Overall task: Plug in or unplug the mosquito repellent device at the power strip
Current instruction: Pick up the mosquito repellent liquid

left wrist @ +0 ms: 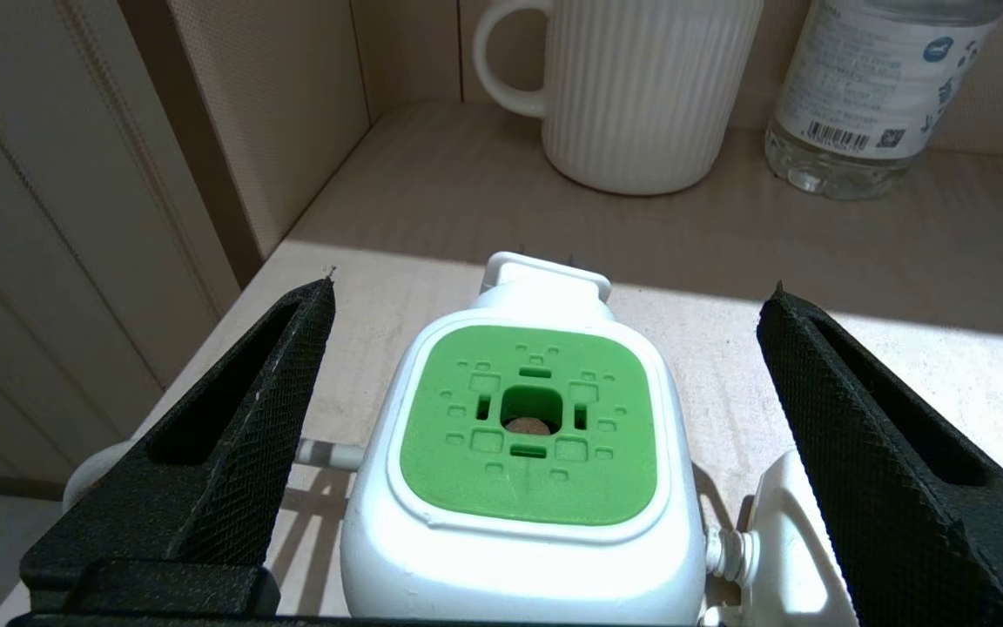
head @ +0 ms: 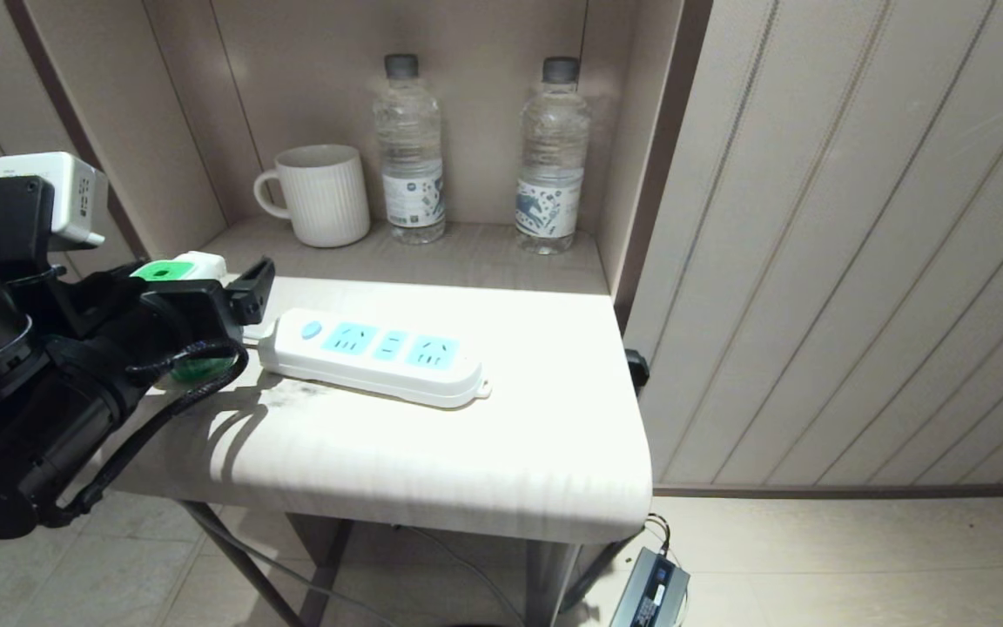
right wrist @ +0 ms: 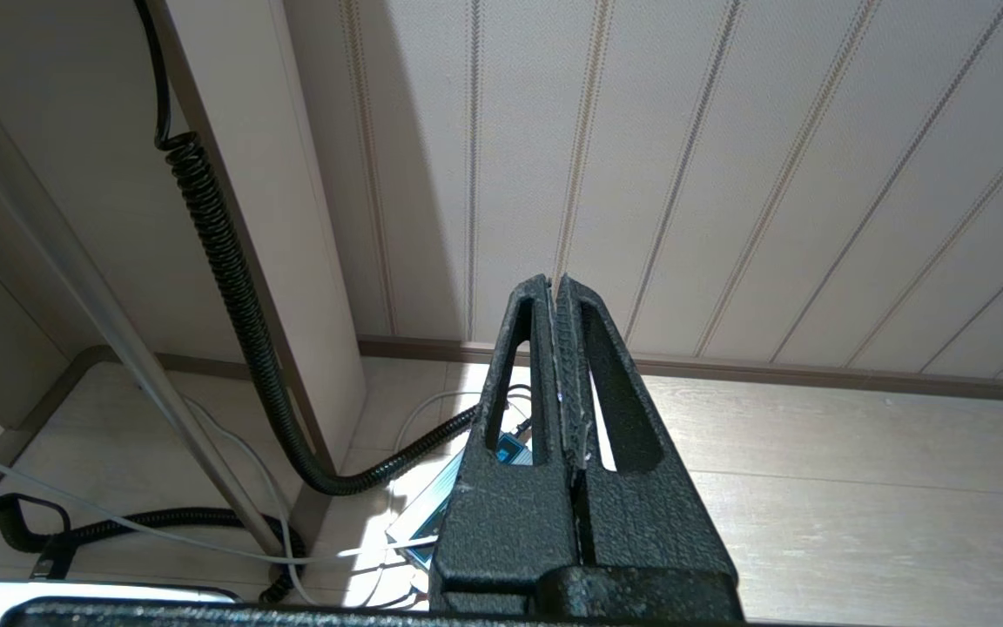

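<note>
The mosquito repellent device (left wrist: 526, 453) stands upright on a pale desk (head: 432, 453), its green-and-white head up and its plug prongs pointing level away from the arm toward the alcove wall. Using this device as the landmark: the left end effector (left wrist: 545, 435) straddles it, one black finger (left wrist: 232, 435) on each side, both fingers spread wide and clear of the white shell, so nothing is gripped yet. In the left wrist view the device sits centred between the fingers.

The power strip (head: 380, 353) lies flat just beside the device, on the side toward the desk's middle, its long axis running roughly along the desk away from the device, with three light-blue socket faces pointing up and all of them bare. Its round button end is the end nearest the device.

Beyond the device, deeper in the alcove, stand a white ribbed mug (head: 320, 195) and two clear water bottles (head: 410, 148).

The left arm reaches in low from the desk's near left edge and is plainly the nearer one. The right end effector (right wrist: 558, 348) hangs far from the device, below desk height, fingers pressed together, facing floor and wall panelling.

Judged from this, the next move is to close on the device, then turn its prongs downward for a socket.
</note>
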You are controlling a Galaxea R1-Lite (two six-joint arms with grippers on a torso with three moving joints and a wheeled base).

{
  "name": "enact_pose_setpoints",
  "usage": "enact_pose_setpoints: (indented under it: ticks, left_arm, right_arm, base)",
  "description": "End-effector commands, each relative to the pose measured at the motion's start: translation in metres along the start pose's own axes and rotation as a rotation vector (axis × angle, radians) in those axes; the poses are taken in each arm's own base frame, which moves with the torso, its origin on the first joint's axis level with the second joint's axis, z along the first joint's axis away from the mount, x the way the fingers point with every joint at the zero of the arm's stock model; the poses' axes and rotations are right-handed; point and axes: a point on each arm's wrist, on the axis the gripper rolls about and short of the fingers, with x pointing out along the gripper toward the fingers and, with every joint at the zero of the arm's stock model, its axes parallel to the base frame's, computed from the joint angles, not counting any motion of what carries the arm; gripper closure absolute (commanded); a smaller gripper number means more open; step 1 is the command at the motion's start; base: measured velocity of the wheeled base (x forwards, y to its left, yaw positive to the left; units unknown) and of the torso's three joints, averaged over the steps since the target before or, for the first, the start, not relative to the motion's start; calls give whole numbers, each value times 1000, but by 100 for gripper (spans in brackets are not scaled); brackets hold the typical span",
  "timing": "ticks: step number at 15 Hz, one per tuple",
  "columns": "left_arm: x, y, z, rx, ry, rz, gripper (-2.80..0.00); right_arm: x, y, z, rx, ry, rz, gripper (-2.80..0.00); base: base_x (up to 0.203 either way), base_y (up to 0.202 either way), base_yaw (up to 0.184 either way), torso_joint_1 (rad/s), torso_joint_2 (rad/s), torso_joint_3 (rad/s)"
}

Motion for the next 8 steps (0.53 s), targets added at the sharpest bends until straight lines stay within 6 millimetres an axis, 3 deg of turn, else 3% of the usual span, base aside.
enact_pose_setpoints:
  ticks: [1,5,6,8]
  left_arm:
    - [1,0,1,-3,-5,3,-280]
    - [1,-1,1,-1,-5,3,-280]
    - [1,-1,0,0,-3,3,0]
    - [2,-1,0,-1,-14,3,0]
  right_arm:
    - [0,0,0,0,0,-1,0]
    - [0,0,0,0,0,0,0]
    - [0,0,0,0,0,0,0]
    - [0,0,0,0,0,0,0]
  base:
    - [0,0,0,0,0,0]
    - [0,0,0,0,0,0]
    - [0,0,0,0,0,0]
    - [0,0,0,0,0,0]
